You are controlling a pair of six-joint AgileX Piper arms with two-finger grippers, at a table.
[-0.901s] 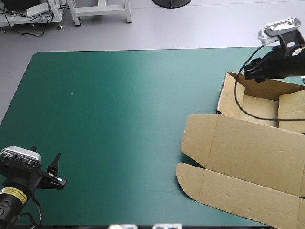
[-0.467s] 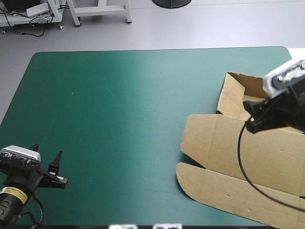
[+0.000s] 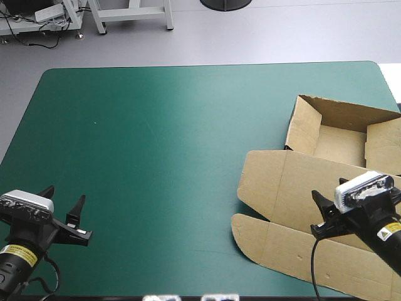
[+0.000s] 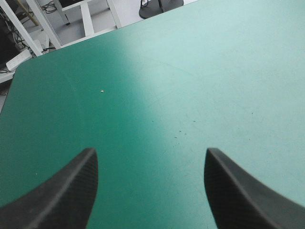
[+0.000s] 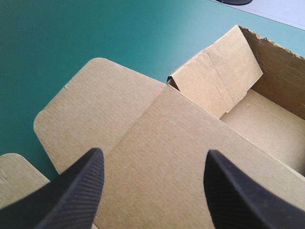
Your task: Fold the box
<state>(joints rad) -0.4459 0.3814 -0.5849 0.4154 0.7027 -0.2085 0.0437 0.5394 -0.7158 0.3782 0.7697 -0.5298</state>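
The box (image 3: 294,182) lay on the counter (image 3: 156,157) as an open tray with its lid flat, directly under and ahead of the right claw (image 5: 153,157). The lid panel (image 5: 157,143) lay flat on the teal-green cover beneath the gap between the two black fingers (image 5: 76,191) of that claw. A side flap with rounded corners (image 5: 90,109) lay flat ahead of the claw, off one finger's side and joined to the panel along a crease. A second rounded flap (image 3: 269,241) lay flat beside the claw, along the lid's edge nearest the counter's near edge. The tray (image 3: 338,141) stood farther ahead of the right claw, beyond the lid panel. Its walls were raised, and one short end wall (image 5: 217,76) leaned inward over the tray floor. The right claw was spread wide, its fingers well apart, with nothing gripped between them. It hung over the lid panel; it was not touching the board. The left claw (image 3: 65,194) was positioned well apart from the box, near the counter's near left corner. Its fingers (image 4: 62,195) were likewise spread wide, with nothing between them. Only bare teal-green cover lay under and ahead of the left claw, with a small pale speck (image 4: 102,90) on the cover farther ahead.
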